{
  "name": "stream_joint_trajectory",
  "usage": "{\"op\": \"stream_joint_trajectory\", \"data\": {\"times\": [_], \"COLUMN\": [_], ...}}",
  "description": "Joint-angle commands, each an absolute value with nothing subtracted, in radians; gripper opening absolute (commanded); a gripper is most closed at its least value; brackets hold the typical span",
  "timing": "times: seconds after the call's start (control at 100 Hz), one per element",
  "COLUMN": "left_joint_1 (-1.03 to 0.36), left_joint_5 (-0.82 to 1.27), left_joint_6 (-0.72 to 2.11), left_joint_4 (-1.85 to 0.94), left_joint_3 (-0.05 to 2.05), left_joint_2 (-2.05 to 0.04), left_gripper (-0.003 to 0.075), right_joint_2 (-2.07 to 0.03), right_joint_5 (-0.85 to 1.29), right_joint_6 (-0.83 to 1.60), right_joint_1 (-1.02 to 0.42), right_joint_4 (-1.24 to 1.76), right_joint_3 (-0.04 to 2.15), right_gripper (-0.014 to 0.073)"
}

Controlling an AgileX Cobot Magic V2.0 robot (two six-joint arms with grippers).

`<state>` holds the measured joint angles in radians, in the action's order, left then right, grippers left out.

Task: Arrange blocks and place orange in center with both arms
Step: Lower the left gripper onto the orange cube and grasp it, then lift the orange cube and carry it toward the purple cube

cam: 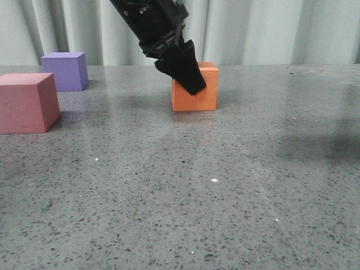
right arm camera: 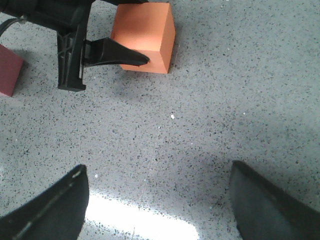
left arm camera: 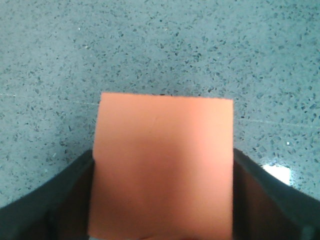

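The orange cube [cam: 209,97] rests on the grey speckled table, a little past the middle. My left gripper [cam: 196,84] reaches down over it from above, one dark finger [cam: 188,67] lying against its front-left face. In the left wrist view the cube [left arm camera: 162,165] fills the space between both fingers [left arm camera: 55,200], which press on its sides. The pink cube [cam: 25,104] stands at the left edge, with the purple cube [cam: 66,70] behind it. My right gripper [right arm camera: 157,200] is open and empty above bare table, nearer than the orange cube [right arm camera: 145,30].
The table [cam: 185,197] is grey speckled stone, and a pale curtain hangs behind it. The right wrist view shows the left arm [right arm camera: 65,30] beside the orange cube and a corner of the pink cube [right arm camera: 7,70]. The right gripper does not show in the front view.
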<state>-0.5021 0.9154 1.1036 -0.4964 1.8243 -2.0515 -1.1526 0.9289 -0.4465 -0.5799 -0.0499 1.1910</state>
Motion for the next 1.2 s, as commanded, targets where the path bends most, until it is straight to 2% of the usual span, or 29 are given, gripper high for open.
{"op": "stream_joint_trajectory", "data": {"times": [0.0, 0.12, 0.41, 0.51, 0.64, 0.89, 1.19], "left_joint_1": [-0.509, -0.509, -0.487, -0.463, -0.418, -0.302, -0.232], "left_joint_5": [0.893, 0.893, 0.972, 0.989, 1.084, 1.176, 1.256], "left_joint_6": [1.106, 1.095, 0.913, 0.634, 0.436, 0.163, -0.104], "left_joint_4": [-0.537, -0.537, -0.502, -0.447, -0.345, -0.280, -0.025], "left_joint_3": [1.857, 1.858, 1.981, 2.029, 2.080, 2.083, 2.069], "left_joint_2": [-1.995, -1.995, -1.979, -1.962, -1.940, -1.863, -1.781], "left_gripper": [0.0268, 0.0198, 0.0200, 0.0200, 0.0200, 0.0199, 0.0199], "right_joint_2": [-1.125, -1.125, -1.125, -1.125, -1.125, -1.125, -1.125], "right_joint_5": [0.879, 0.879, 0.879, 0.879, 0.879, 0.874, 0.863], "right_joint_6": [-0.441, -0.441, -0.441, -0.441, -0.441, -0.441, -0.441], "right_joint_1": [-0.581, -0.581, -0.581, -0.581, -0.581, -0.581, -0.581], "right_joint_4": [-0.056, -0.056, -0.054, -0.054, -0.053, -0.053, -0.053], "right_joint_3": [1.216, 1.216, 1.216, 1.216, 1.216, 1.216, 1.216], "right_gripper": [0.0571, 0.0571, 0.0571, 0.0571, 0.0571, 0.0571, 0.0571]}}
